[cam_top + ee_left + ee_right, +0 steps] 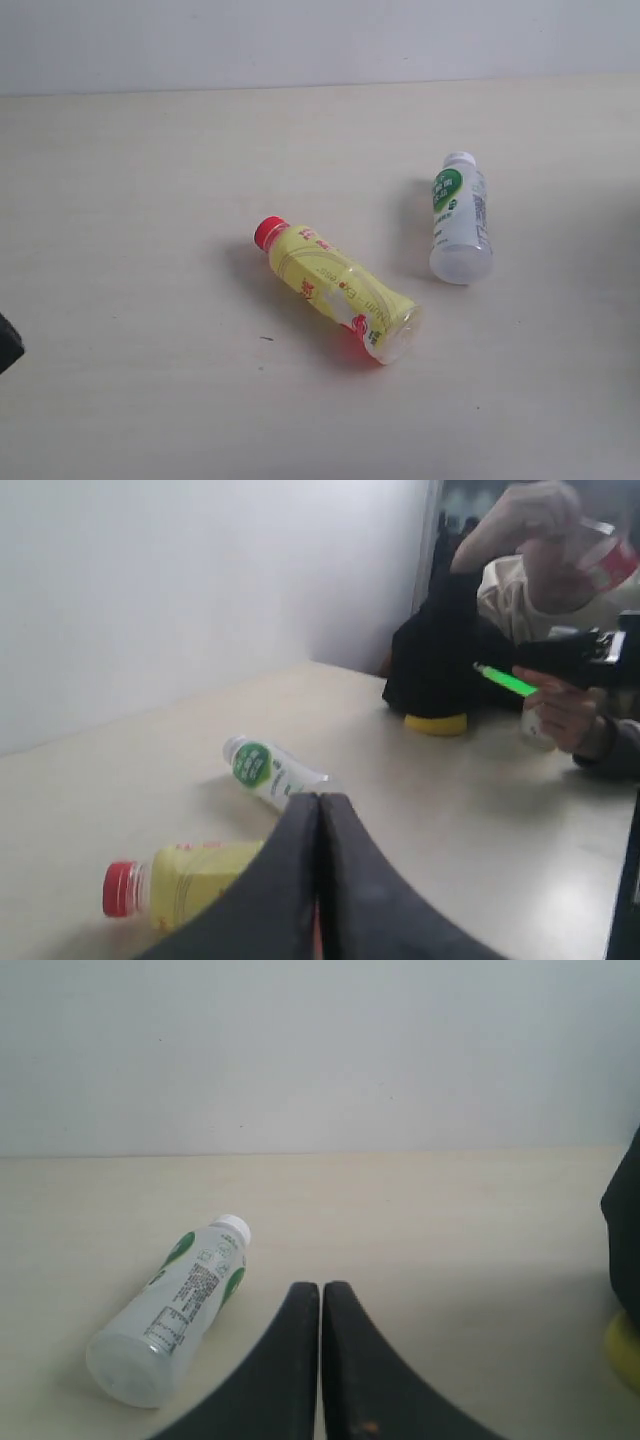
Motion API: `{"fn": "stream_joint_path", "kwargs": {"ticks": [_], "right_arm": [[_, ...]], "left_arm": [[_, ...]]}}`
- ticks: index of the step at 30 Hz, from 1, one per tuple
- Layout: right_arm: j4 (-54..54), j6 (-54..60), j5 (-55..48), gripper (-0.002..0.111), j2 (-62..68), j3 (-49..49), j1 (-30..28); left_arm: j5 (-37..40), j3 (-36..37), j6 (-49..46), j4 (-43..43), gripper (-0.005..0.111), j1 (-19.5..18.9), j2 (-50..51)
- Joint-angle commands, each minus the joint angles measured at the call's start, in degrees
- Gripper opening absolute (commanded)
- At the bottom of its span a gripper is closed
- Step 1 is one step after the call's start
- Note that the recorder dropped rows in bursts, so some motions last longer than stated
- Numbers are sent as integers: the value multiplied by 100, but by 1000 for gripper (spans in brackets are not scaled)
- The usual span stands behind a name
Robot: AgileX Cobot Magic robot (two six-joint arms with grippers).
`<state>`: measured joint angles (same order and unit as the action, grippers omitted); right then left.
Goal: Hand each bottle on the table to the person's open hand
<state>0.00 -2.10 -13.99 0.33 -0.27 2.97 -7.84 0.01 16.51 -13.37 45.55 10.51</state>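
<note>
Closest to the left wrist camera, the left gripper (320, 808) is hanging over the broad pale beige wood-grain table (450, 820), its two black fingers pressing flat against each other with nothing between them. Just beyond those fingers, the small yellow-labelled plastic bottle with a red cap (185, 880) is lying on its side, its base end hiding behind the gripper. A little farther off, the small white plastic bottle with green marks (268, 771) is also lying flat, apart from the yellow one.

The right gripper (321, 1295) is likewise hovering over the table with its black fingers meeting along their whole length and carrying nothing, and the white bottle is lying near it, cap pointing toward the far wall.

From the exterior camera, the yellow-labelled bottle is resting near the middle of the table with its red cap pointing to the far left. The white bottle is lying to its right, near but not touching.

Farther back, a bulky black object on a round yellow base (435, 670) is standing on the table. To the right of it, a person's lower hand (565, 712) is showing beside a bright green strip (505, 680). A raised upper hand (520, 525) is gripping a blurred clear bottle with a red label (603, 558). A plain white wall (150, 580) is closing the scene.
</note>
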Motion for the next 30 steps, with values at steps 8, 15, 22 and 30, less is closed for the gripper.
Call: {"fn": "stream_joint_path", "kwargs": {"ticks": [8, 15, 22, 30], "right_arm": [[0, 1, 29, 2, -33, 27, -32], [0, 1, 29, 2, -33, 27, -32], [0, 1, 29, 2, -33, 27, -32], [0, 1, 29, 2, -33, 27, -32]], "left_arm": [[936, -1, 469, -592, 0, -17, -1051], [1605, -1, 356, -598, 0, -111, -1051], [1591, -1, 346, -714, 0, -111, -1051], [1521, -1, 643, -730, 0, -111, -1051]]}}
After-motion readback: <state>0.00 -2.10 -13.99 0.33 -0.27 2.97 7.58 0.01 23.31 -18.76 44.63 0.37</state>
